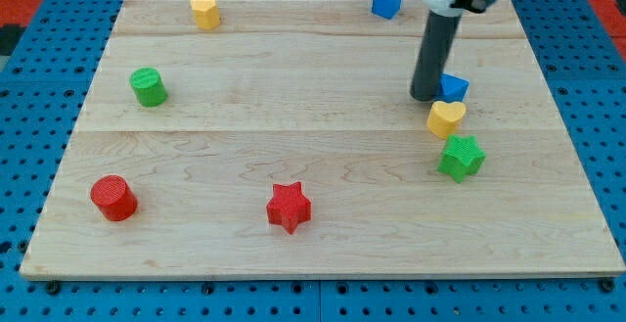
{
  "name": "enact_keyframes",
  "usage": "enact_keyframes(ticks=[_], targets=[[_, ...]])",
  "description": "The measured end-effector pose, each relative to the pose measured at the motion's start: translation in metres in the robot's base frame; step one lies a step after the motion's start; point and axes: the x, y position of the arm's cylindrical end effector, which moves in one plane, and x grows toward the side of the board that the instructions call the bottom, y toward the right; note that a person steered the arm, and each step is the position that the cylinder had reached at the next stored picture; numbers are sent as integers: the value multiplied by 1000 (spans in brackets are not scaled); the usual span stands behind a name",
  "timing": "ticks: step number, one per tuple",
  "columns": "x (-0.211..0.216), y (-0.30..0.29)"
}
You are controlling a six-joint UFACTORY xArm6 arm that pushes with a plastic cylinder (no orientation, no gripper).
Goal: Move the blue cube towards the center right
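The blue cube point(387, 0) sits near the board's top edge, right of the middle. My tip point(427, 97) is well below it, at the view's centre right, touching the left side of a second blue block point(455, 88) that the rod partly hides. A yellow heart point(446, 118) lies just below that block, and a green star point(461, 158) lies below the heart.
A yellow block point(204, 12) sits at the top left. A green cylinder point(149, 87) is at the left. A red cylinder point(113, 198) is at the bottom left. A red star point(289, 207) is at the bottom centre. The wooden board point(313, 253) lies on a blue pegboard.
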Motion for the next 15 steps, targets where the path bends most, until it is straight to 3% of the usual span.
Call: enact_keyframes(ticks=[3, 4, 5, 7, 10, 11, 12, 13, 15], targets=[[-119, -100], [-167, -101], [-180, -94], [-181, -32], [-82, 29], [-118, 64], [-181, 48], [-182, 52], [-176, -33]])
